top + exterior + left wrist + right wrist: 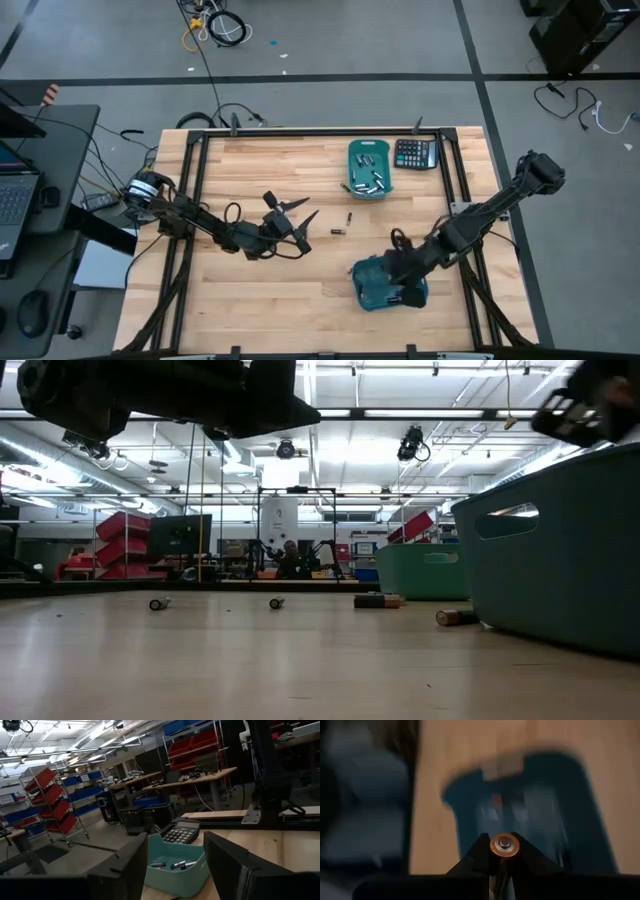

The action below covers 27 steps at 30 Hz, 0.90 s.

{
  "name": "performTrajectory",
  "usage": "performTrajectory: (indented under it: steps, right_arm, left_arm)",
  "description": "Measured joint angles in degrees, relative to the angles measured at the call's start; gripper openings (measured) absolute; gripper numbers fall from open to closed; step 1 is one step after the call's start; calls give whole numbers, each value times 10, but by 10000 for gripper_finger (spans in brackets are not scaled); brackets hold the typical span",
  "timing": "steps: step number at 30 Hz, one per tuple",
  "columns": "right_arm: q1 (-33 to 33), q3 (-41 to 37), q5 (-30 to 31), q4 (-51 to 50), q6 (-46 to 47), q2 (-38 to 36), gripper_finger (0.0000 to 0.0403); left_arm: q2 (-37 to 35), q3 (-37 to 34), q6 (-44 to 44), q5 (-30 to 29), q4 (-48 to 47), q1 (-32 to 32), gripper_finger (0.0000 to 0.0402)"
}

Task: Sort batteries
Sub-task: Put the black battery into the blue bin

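A wooden desk [300, 290] seen from above. The right claw [504, 851] hangs over a dark teal bin [375, 290] at the near right, pinching a copper-tipped battery [504, 845] between its fingers. The left claw [297, 222] hovers mid-desk, fingers spread wide, holding nothing. Two loose batteries [343, 224] lie between the arms. More fill a light teal bin [369, 168] beside a calculator [416, 153].

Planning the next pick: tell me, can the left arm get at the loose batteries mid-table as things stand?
Probably yes. The left gripper hangs open near the loose batteries, with bare table between; the right gripper is off over the near bin.
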Motion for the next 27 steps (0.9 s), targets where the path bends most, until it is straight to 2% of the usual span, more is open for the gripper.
performTrajectory:
  steps: [4,9,17,27]
  right_arm:
    - [4,57,-9,-131,0,48,37]
    - [6,72,-52,-199,2,96,37]
    - [11,72,-74,-210,-5,154,39]
    - [13,73,-67,-203,-19,155,73]
  left_arm:
    - [0,0,0,0,-7,0,193]
    - [0,0,0,0,-9,0,193]
    - [0,0,2,0,-10,0,193]
    - [0,0,2,0,-17,0,193]
